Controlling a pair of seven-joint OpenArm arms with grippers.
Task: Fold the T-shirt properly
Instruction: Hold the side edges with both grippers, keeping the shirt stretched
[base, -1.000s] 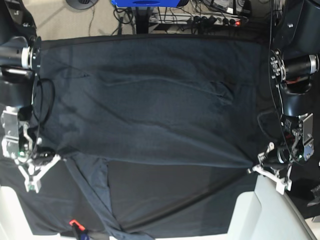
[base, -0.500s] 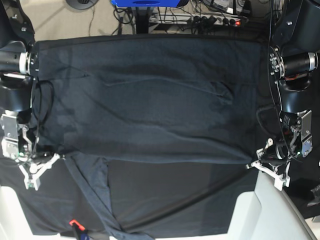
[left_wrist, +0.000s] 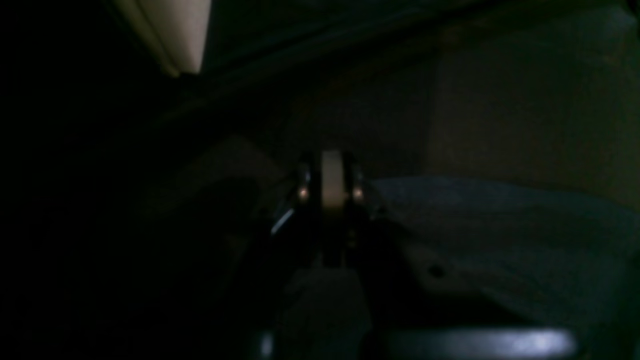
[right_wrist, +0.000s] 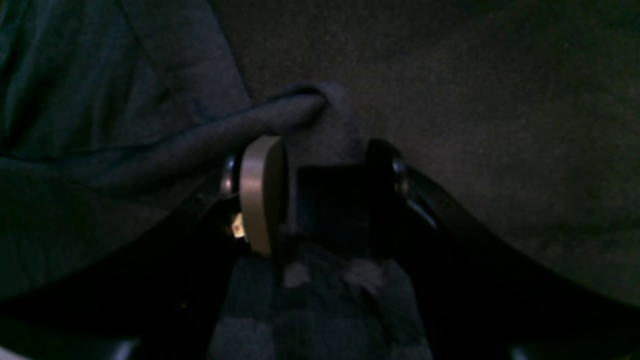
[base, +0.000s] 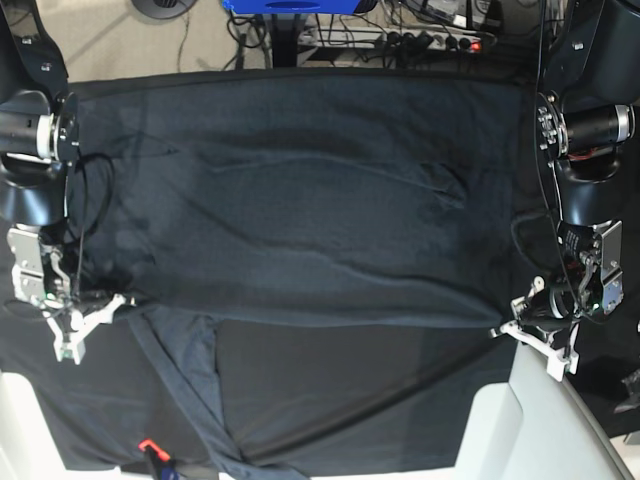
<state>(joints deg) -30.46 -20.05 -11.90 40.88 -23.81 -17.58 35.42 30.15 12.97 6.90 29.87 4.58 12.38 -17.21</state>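
Your T-shirt has one fold done; left hand pinches its corner, right hand stands apart around its edge.

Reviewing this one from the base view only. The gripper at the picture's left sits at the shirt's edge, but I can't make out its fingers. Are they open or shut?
Observer: Open. In the right wrist view the right gripper's fingers stand apart, with a bunched fold of the T-shirt at their tips.
Operator: And the other arm, at the hem corner on the picture's right?
Observer: In the left wrist view the left gripper's fingers are pressed together with no gap. That view is too dark to show whether cloth is pinched.
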